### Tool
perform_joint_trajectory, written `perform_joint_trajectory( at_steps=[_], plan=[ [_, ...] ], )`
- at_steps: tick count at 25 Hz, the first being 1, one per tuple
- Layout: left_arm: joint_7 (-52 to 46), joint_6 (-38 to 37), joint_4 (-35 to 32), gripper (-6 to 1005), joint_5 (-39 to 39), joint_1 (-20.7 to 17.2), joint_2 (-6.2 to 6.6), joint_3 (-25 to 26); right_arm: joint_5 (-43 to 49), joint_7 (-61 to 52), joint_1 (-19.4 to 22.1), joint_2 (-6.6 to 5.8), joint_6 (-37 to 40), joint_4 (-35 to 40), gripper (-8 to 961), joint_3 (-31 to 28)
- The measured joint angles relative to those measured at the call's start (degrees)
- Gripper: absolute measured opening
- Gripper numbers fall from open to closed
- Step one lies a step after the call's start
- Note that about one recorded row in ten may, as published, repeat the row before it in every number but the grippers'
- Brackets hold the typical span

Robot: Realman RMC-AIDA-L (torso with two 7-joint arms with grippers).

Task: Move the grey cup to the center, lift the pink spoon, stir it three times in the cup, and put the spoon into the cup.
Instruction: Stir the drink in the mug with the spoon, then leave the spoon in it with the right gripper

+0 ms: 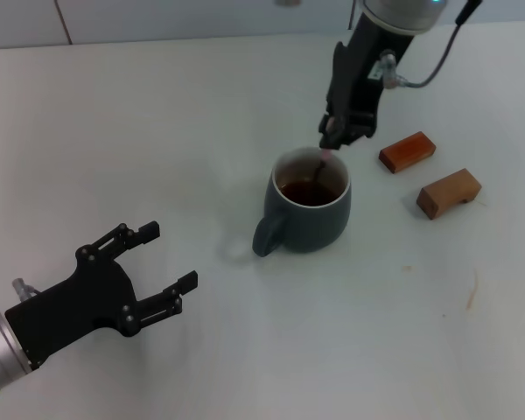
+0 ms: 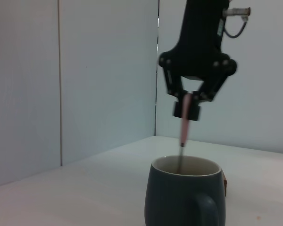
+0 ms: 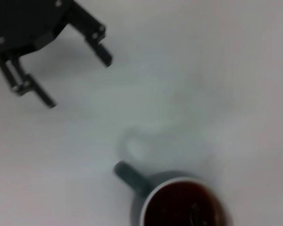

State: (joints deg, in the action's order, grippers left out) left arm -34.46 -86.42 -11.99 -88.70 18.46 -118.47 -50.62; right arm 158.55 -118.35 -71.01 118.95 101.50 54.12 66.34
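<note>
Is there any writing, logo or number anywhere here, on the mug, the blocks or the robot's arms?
None can be read.
Cup: plain grey, no print.
Two wooden blocks: bare.
Right pincer, holding the spoon in the cup: black, with a small pale label.
Left pincer, open: unmarked.

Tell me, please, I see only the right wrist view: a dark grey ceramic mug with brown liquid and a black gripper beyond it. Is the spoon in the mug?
Observer: Yes. The right gripper holds the slim pink-handled metal spoon nearly upright, with its lower end inside the dark grey ceramic mug.
Operator: Is the gripper touching the rim?
Observer: No, the left wrist view shows it above the mug, with the pink handle bridging the gap.
Operator: What else stands near the mug?
Observer: Two brown wooden blocks lie on the mug's right, apart from it. The left gripper is open, to the mug's left.
</note>
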Motion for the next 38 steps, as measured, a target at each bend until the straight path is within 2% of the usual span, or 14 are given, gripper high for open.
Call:
perform_joint_trajectory(
  at_steps=[5, 8, 14, 22, 29, 38],
  plan=[
    [0.0, 0.0, 0.0, 841, 0.0, -0.1, 0.0, 0.0, -2.7, 1.1, 0.0, -0.02, 2.8, 0.6, 125, -0.2],
    [0.0, 0.0, 0.0, 841, 0.0, -0.1, 0.0, 0.0, -3.9, 1.3, 0.1, -0.03, 1.1, 0.7, 125, 0.0],
    [0.0, 0.0, 0.0, 841, 0.0, -0.3, -0.01, -0.3, -0.2, -0.7, -0.3, 0.0, -2.1, -0.3, 125, 0.8],
    [0.1, 0.0, 0.0, 842, -0.1, -0.4, 0.0, -0.3, -2.2, -0.1, 0.0, 0.04, 2.3, 1.2, 126, 0.8],
    [0.3, -0.3, 0.0, 842, -0.1, -0.4, 0.0, -0.2, -2.8, -0.9, 0.3, 0.06, -2.2, 0.9, 125, 0.8],
    [0.1, -0.3, 0.0, 842, 0.0, -0.4, 0.0, -0.1, -2.4, -3.1, 0.8, 0.15, -2.0, 0.8, 126, 1.3]
  ],
)
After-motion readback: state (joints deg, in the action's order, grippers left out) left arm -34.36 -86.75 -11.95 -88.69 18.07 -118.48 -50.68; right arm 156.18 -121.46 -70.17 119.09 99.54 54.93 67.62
